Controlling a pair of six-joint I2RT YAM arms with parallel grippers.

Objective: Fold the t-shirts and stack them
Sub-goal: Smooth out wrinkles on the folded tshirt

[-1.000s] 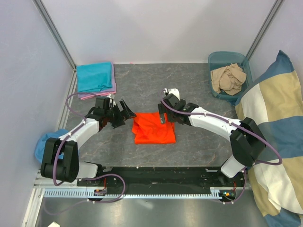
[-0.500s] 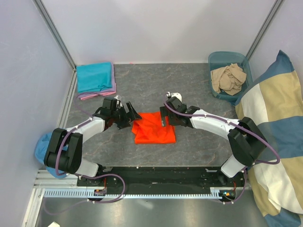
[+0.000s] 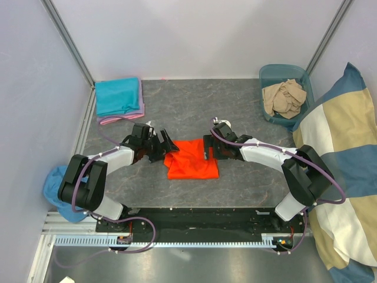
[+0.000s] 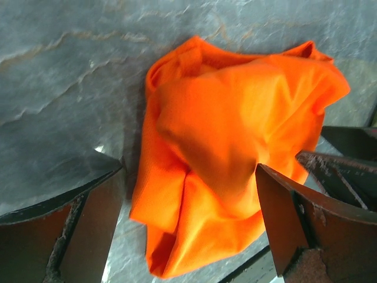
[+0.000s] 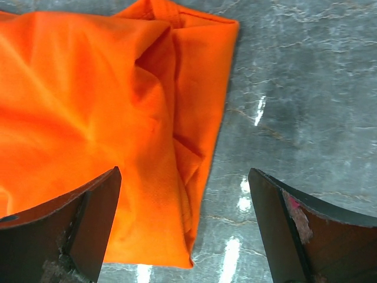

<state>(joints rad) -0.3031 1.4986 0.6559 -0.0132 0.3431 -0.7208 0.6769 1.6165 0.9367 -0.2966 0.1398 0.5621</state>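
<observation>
A folded bright orange t-shirt (image 3: 191,160) lies on the grey table between both arms; it also shows in the left wrist view (image 4: 230,141) and the right wrist view (image 5: 112,112). My left gripper (image 3: 164,145) is open, low over the shirt's far left corner, its jaws straddling the cloth edge. My right gripper (image 3: 208,147) is open over the shirt's far right corner, one finger above the cloth, the other above bare table. A teal t-shirt (image 3: 118,95) lies folded on a pink-lilac one (image 3: 118,119) at the back left. Beige t-shirts (image 3: 285,96) lie crumpled in a bin.
A teal plastic bin (image 3: 266,112) stands at the back right. A big blue-and-beige cushion-like fabric (image 3: 344,165) fills the right side. Blue cloth (image 3: 54,183) lies at the left edge by the left arm's base. Walls enclose the back and left.
Both grippers have moved down onto the orange shirt's far corners; the left one came right, the right one slid back slightly. The shirt has not moved.
</observation>
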